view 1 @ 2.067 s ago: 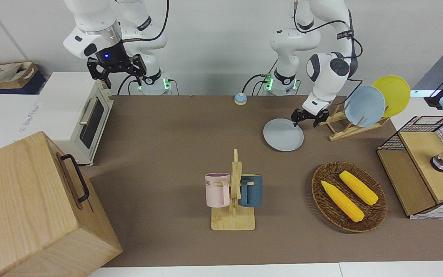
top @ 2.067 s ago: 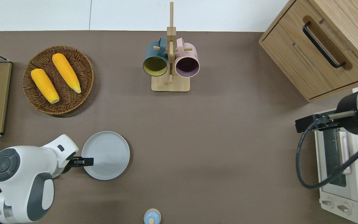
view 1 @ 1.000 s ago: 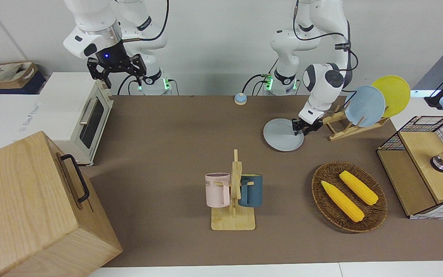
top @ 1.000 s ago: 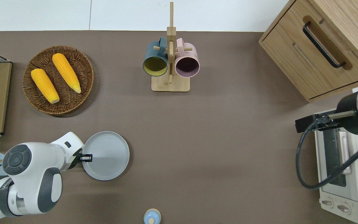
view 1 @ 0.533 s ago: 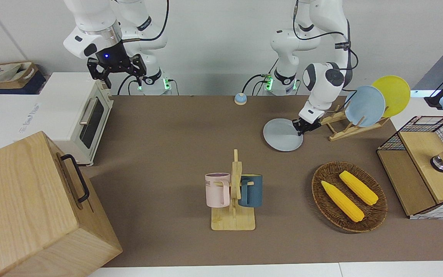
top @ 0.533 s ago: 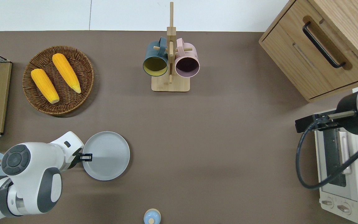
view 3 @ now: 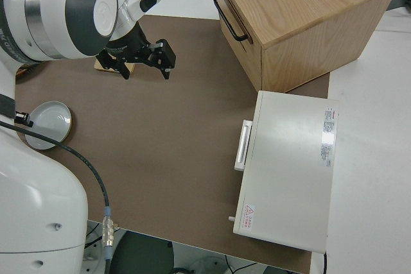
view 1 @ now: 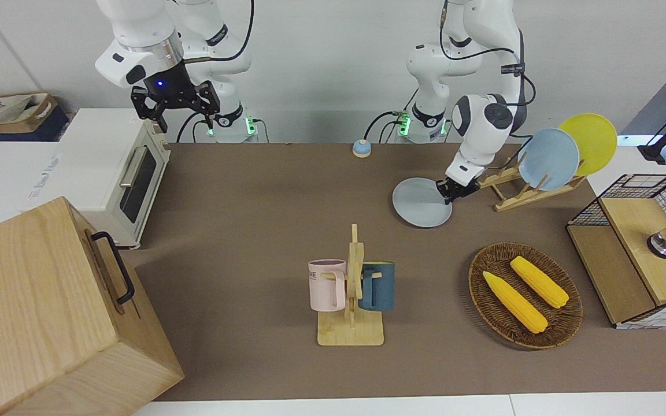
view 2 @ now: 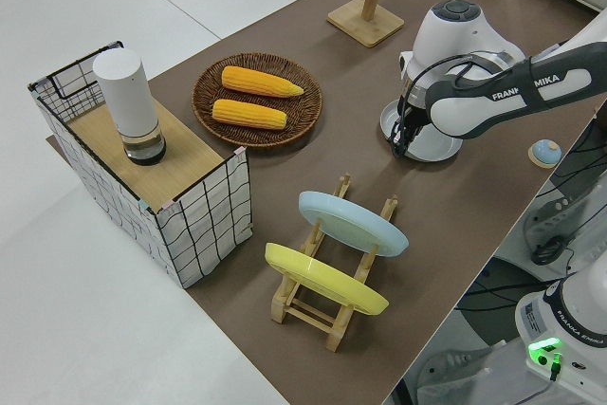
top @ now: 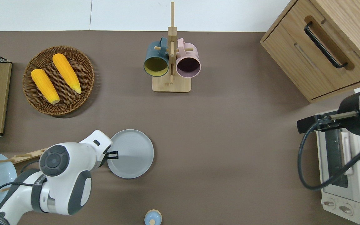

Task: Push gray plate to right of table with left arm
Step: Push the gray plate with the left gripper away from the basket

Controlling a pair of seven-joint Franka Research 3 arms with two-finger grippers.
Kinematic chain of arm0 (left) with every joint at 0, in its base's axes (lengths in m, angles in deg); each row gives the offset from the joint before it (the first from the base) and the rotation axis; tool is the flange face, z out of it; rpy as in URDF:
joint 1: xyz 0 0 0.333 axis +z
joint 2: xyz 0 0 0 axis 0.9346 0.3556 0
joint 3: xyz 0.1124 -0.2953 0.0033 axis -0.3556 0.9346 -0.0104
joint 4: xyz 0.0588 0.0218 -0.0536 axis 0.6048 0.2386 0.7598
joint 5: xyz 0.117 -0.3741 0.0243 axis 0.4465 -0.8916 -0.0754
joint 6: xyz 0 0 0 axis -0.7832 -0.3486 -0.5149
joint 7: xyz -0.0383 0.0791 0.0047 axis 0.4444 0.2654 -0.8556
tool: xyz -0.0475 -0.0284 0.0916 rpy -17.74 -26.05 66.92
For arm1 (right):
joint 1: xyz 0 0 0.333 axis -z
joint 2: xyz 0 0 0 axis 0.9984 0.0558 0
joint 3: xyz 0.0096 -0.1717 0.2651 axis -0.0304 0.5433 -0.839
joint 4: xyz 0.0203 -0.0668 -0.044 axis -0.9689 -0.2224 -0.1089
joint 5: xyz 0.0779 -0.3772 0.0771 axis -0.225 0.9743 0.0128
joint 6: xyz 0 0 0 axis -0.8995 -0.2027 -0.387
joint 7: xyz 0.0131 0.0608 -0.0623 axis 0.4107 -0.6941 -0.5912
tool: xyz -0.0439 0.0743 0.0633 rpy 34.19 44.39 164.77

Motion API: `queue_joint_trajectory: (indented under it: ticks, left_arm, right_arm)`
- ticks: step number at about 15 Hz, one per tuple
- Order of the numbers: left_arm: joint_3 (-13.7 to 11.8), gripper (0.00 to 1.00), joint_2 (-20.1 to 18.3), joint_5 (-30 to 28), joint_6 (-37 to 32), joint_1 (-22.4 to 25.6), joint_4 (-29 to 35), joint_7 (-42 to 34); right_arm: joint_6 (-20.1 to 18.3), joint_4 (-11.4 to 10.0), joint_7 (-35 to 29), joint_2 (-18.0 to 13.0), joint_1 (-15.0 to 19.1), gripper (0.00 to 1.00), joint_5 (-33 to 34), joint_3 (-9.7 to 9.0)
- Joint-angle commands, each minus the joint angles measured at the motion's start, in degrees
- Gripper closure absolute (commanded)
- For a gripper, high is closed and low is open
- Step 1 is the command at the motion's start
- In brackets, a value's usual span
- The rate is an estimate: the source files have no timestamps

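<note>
While the right arm (view 1: 136, 52) is parked, our left gripper (top: 112, 155) touches the plate's (top: 134, 156) rim on the table (top: 217, 140); it is closed on the thin rim.

I read "FRANKA EMIKA" in white letters along the dark forearm of the left arm (view 2: 493, 101), side view; the pink mug (view 1: 327, 285) on the rack shows "ME", the end of a word; the toaster oven (view 3: 289, 165) carries a red warning triangle sticker and printed labels too small to read.
</note>
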Motion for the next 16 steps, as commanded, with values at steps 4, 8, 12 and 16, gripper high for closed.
queue_joint_trajectory:
  ticks: [4,8,12,16]
  left_arm:
    - [0.30,1.00,10.12,-0.67,2.10,-14.05,-8.69,16.97]
    - [0.22,1.00,15.22,-0.67,2.02,-22.31,-15.28,25.68]
    - [0.22,1.00,18.56,-0.67,2.10,-27.68,-20.03,29.64]
    - [0.74,1.00,22.87,-0.67,1.93,-31.90,-26.53,34.65]
  right_arm:
    - [-0.69,-0.03,0.15,-0.43,0.64,0.017,-0.46,-0.32]
    - [-0.69,-0.03,0.15,-0.43,0.64,0.017,-0.46,-0.32]
    - [-0.69,-0.03,0.15,-0.43,0.64,0.017,-0.46,-0.32]
    - [-0.69,-0.03,0.15,-0.43,0.64,0.017,-0.46,-0.32]
